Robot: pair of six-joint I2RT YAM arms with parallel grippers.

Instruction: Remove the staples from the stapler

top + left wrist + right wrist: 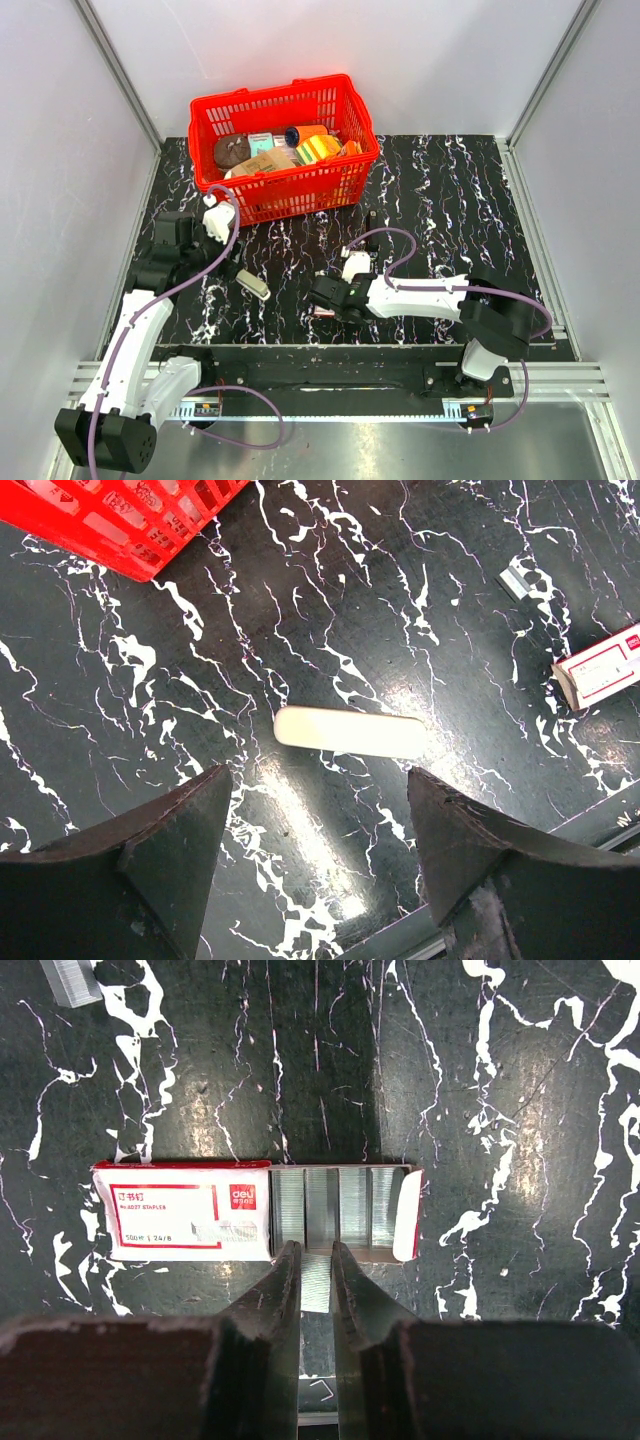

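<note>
The stapler [252, 285] is a cream oblong lying flat on the black marbled table. In the left wrist view the stapler [350, 732] rests just ahead of my left gripper [318, 780], which hovers above it, open and holding nothing. A red-and-white staple box [185, 1210] lies with its tray slid out, showing rows of staples [340, 1208]. My right gripper [316, 1250] is at the near edge of that tray, shut on a strip of staples [316, 1282]. From above, the right gripper [322, 293] is over the staple box [325, 312].
A red basket [275, 195] full of items stands at the back left. A loose strip of staples [70, 980] lies beyond the box, also visible as the loose strip [515, 580] from the left wrist. One single staple [320, 1390] lies under the right fingers. A metal rail [320, 375] runs along the table's near edge.
</note>
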